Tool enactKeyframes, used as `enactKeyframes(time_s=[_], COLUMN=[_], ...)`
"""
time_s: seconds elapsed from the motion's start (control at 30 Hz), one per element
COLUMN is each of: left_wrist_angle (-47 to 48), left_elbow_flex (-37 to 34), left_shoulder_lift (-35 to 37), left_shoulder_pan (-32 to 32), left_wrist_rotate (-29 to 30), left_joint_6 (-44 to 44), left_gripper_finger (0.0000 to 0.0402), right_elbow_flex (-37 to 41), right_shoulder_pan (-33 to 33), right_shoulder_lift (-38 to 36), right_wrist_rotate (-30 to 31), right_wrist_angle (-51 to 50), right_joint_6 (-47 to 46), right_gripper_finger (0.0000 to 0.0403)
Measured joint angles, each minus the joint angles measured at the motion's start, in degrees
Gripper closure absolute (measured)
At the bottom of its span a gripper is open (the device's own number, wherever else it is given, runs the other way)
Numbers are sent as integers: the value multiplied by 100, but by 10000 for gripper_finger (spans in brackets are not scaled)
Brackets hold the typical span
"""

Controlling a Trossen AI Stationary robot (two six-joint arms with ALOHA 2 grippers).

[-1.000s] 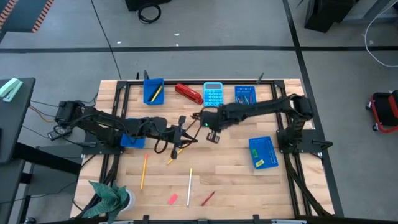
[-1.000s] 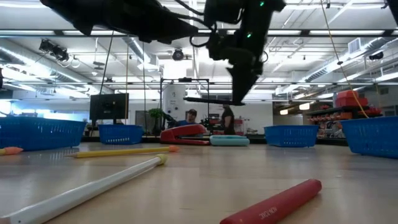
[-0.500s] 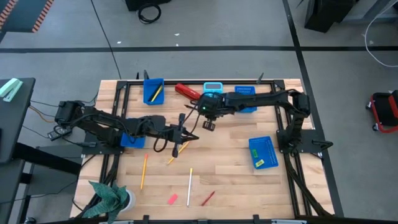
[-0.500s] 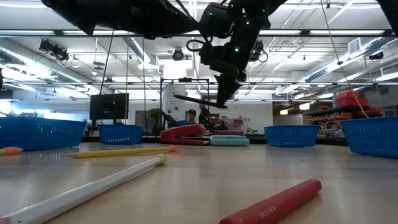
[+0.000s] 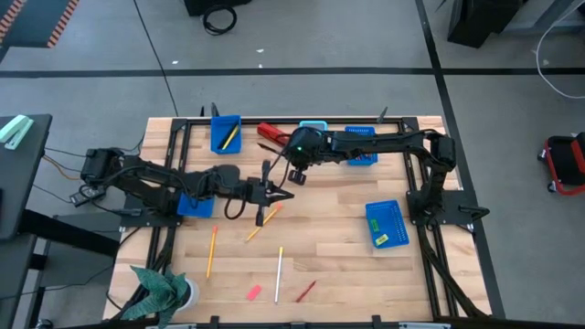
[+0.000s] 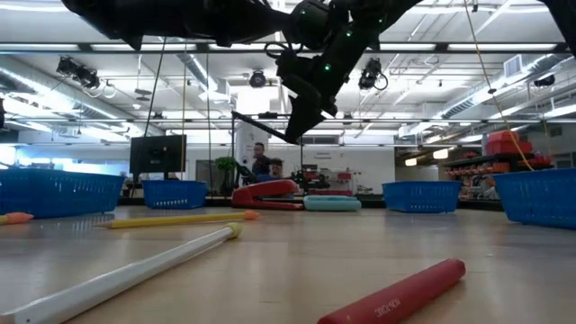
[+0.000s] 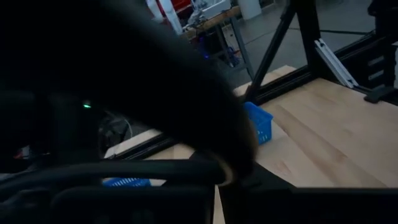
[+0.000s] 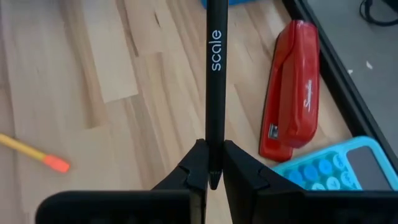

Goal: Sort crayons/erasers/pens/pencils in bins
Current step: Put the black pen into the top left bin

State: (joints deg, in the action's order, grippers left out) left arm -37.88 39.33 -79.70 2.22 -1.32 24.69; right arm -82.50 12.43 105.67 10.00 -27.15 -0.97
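Right hand (image 8: 211, 169) around pen (image 8: 215, 74)

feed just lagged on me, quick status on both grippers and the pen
Right gripper shut on black pen, carried above table near red stapler. Left gripper shut, empty, mid-table over an orange pencil. Nothing blocking the pen.

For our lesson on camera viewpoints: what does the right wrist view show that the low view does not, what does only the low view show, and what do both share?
Only the right wrist view shows the word "scale" printed on the black pen and the calculator's keys.

Only the low view shows the red crayon, the white pencil and the room behind.

Both show the right hand shut on the pen, above the table, and the red stapler.
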Motion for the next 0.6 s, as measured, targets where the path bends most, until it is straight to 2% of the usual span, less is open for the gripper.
enactKeyframes(time_s=[0.2,0.53,0.6], left_wrist_angle=[-275,-484,-529], left_elbow_flex=[0,0,0], left_shoulder_lift=[0,0,0], left_shoulder_pan=[-19,-18,-18], left_wrist_rotate=[4,9,9], left_joint_6=[2,2,3], left_gripper_finger=[378,389,384], right_elbow_flex=[-3,-4,-4], right_shoulder_pan=[34,218,261], right_shoulder_lift=[25,263,338], right_wrist_rotate=[-114,-228,-394], right_wrist_angle=[567,796,1164], right_joint_6=[31,129,164], right_gripper_finger=[361,361,361])
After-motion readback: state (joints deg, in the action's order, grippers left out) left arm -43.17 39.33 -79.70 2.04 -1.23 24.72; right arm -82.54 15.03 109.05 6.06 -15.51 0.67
